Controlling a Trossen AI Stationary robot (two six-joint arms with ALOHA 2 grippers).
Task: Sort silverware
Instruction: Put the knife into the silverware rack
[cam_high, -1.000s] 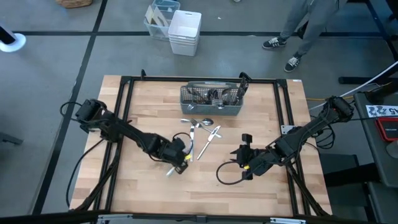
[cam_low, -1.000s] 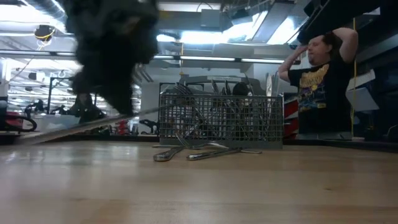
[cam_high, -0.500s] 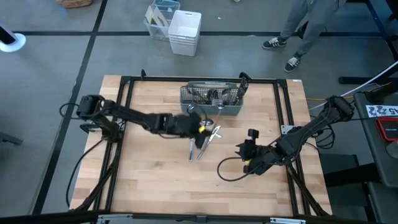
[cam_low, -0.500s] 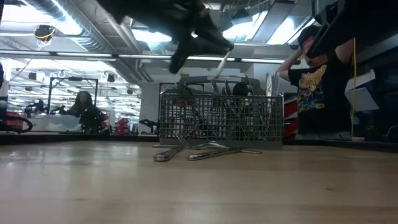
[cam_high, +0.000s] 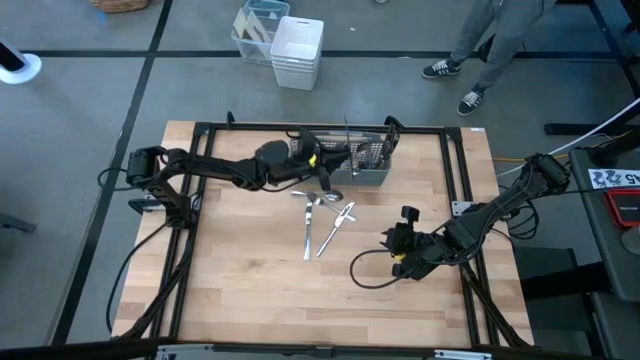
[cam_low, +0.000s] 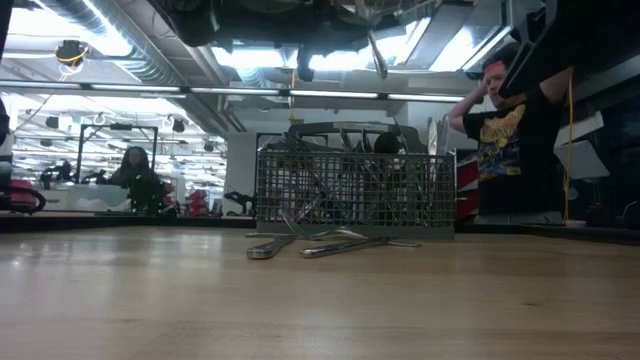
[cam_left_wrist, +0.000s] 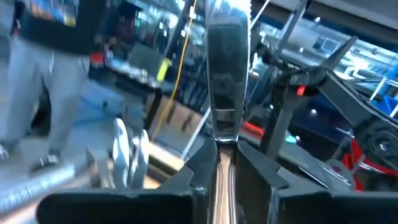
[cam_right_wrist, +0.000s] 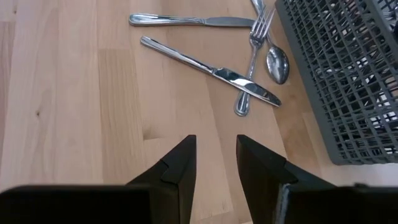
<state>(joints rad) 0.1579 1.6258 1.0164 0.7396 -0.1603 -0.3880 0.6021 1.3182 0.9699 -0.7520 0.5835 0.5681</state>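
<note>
Two knives (cam_right_wrist: 211, 72) on the table, one fork (cam_right_wrist: 255, 46), one spoon (cam_right_wrist: 277, 62) — one caddy (cam_right_wrist: 348, 74), two arms

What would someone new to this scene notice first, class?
The left gripper reaches over the grey caddy at the table's far edge, holding a knife upright in shut jaws. In front of the caddy a few loose pieces of silverware lie scattered on the wooden table. The right gripper waits low on the right, jaws open and empty.
</note>
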